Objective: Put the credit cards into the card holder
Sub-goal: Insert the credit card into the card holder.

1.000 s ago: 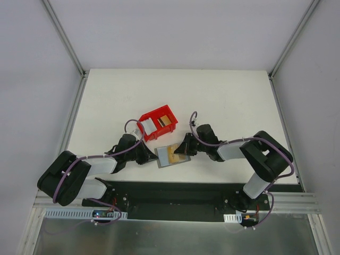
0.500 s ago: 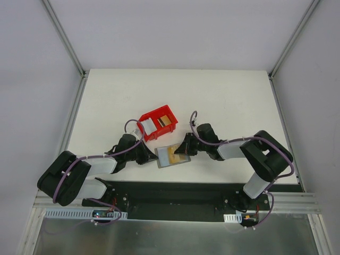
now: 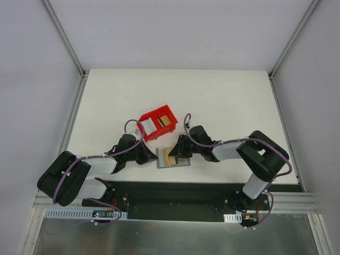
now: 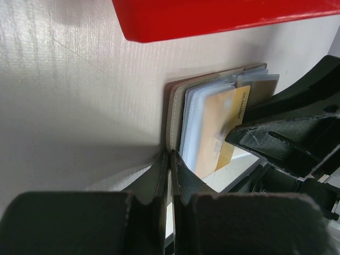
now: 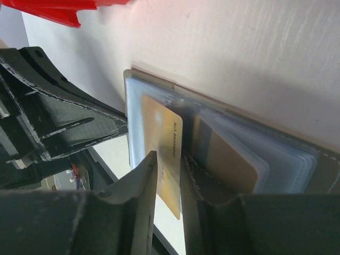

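Observation:
The grey card holder [image 3: 174, 158] lies open near the table's front edge, its clear sleeves showing in the left wrist view [image 4: 199, 114] and the right wrist view [image 5: 249, 154]. My left gripper [image 3: 154, 155] is shut on the holder's left edge [image 4: 170, 159]. My right gripper [image 3: 179, 151] is opening around the gold card [image 5: 162, 141], which sits partly inside a sleeve; the card also shows in the left wrist view [image 4: 223, 127]. A white card [image 3: 149, 126] and a darker card [image 3: 166, 120] lie in the red bin [image 3: 159, 113].
The red bin [image 4: 223, 18] stands just behind the holder, close to both grippers. The two grippers face each other across the holder, fingers a few centimetres apart. The black base rail [image 3: 175, 194] runs along the near edge.
My right gripper has moved left with the gold card, further over the holder. The holder has turned slightly and lies squarer to the table edge. The left gripper has kept its hold.

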Motion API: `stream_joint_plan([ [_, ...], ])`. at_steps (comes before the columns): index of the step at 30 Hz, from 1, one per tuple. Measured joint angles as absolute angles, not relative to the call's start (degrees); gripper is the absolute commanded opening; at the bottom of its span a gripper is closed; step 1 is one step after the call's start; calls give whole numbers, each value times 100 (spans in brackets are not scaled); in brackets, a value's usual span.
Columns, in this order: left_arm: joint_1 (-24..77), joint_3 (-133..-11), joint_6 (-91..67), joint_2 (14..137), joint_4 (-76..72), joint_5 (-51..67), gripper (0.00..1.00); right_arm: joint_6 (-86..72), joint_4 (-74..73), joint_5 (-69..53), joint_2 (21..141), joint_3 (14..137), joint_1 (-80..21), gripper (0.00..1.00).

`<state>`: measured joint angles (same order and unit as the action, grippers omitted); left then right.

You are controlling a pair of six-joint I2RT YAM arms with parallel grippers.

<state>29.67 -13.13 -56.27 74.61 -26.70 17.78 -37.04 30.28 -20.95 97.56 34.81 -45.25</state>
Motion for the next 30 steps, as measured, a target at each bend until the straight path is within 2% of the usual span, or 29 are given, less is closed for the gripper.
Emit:
stream_joint_plan([
  [3,2967,-1306,-5634,7459,-2674,1778,0,-3671,2851,-1966,9579,3487,-4565,45],
  [6,2967,-1297,-5647,7454,-2679,1780,0,-3503,2416,-1793,9288,3546,-4604,47],
  [16,2967,-1297,-5647,7452,-2679,1791,0,-3205,1638,-1743,9419,4064,-4797,47],
  [25,2967,-1262,-5647,7349,-2668,1796,0,-3096,1157,-1691,9651,4508,-5085,42],
  [30,2967,-1256,-5647,7295,-2626,1791,0,-2976,862,-1680,9743,4707,-5116,45],
])
